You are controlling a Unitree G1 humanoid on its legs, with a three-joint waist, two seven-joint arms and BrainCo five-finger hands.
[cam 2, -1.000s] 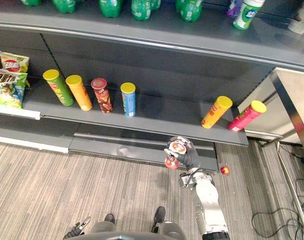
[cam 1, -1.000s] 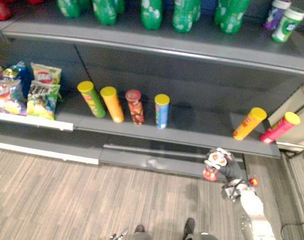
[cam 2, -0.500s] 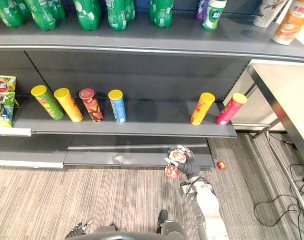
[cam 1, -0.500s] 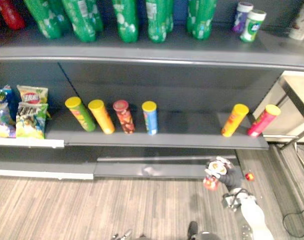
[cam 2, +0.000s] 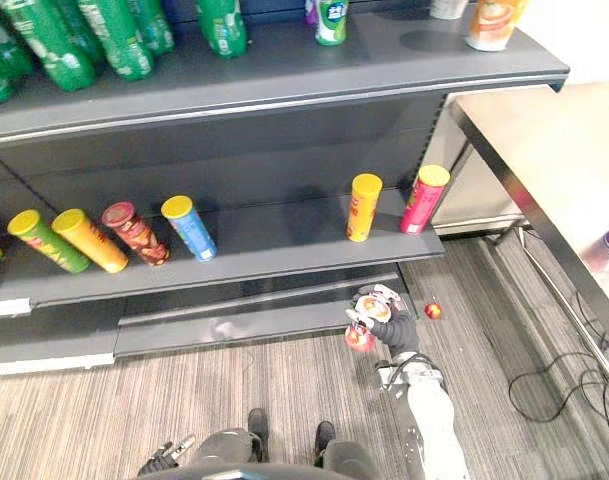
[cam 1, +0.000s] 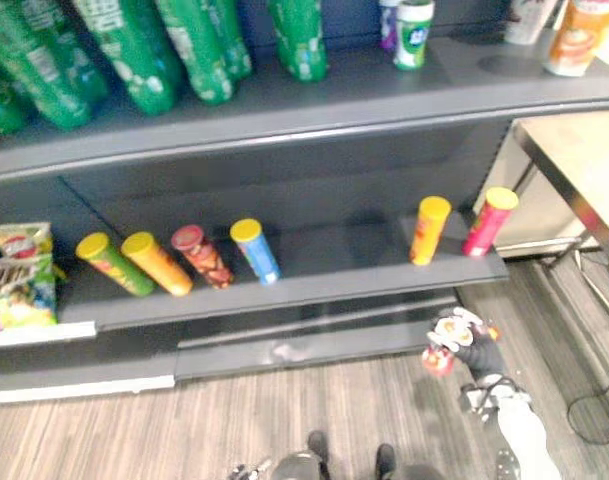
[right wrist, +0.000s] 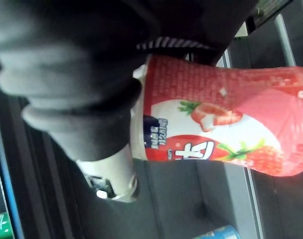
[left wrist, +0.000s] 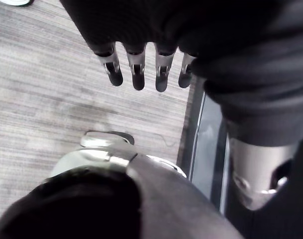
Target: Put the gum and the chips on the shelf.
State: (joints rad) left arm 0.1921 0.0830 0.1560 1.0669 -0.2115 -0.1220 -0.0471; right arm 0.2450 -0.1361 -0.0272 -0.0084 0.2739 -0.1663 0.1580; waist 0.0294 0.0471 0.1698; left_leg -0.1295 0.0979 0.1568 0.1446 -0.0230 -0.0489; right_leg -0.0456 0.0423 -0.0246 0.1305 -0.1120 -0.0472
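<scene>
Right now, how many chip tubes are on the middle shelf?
6. Grouped left: green tube, orange tube, red tube, blue tube. Near the right end: amber tube, pink tube.

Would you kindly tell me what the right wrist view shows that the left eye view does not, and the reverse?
The right wrist view gives the close look: strawberries printed on the red container. The left eye view gives the setting: the grey shelf, six chip cans in a row, green bottles above, snack bags at its left end. Both show the right hand curled round that container.
</scene>
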